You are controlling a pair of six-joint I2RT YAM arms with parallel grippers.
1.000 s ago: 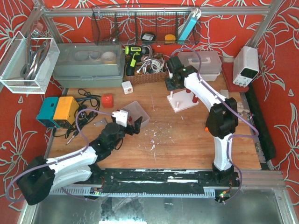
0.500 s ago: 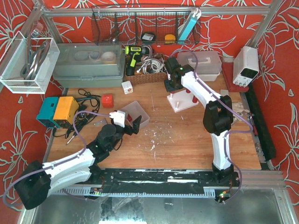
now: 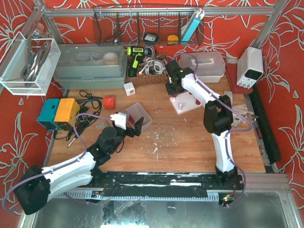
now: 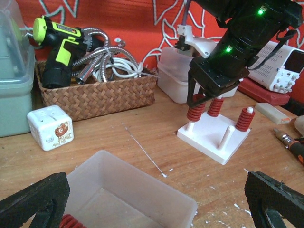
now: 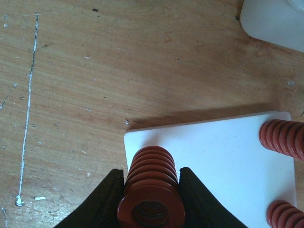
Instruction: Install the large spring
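Note:
My right gripper (image 5: 151, 202) is shut on a large red spring (image 5: 151, 185) and holds it upright over the far-left corner of the white peg base (image 5: 213, 156). In the left wrist view this spring (image 4: 195, 113) sits round a corner peg with the right gripper (image 4: 204, 97) on top. Two other red springs (image 5: 282, 137) stand on pegs, and one peg (image 4: 228, 137) is bare. My left gripper (image 4: 156, 209) is open, hovering over a clear plastic bin (image 4: 142, 190) with a red spring (image 4: 71, 222) in it. In the top view, the right gripper (image 3: 173, 88) is at the base (image 3: 190, 105).
A wicker basket (image 4: 99, 97) with a green drill (image 4: 59, 42) stands at the back, with a white cube (image 4: 50, 127) beside it. A white lidded box (image 3: 204, 64) and a power supply (image 3: 250, 66) stand behind the base. A screwdriver (image 4: 290, 145) lies at right.
My right gripper has moved down over the peg base with the spring in it. The left arm has barely moved.

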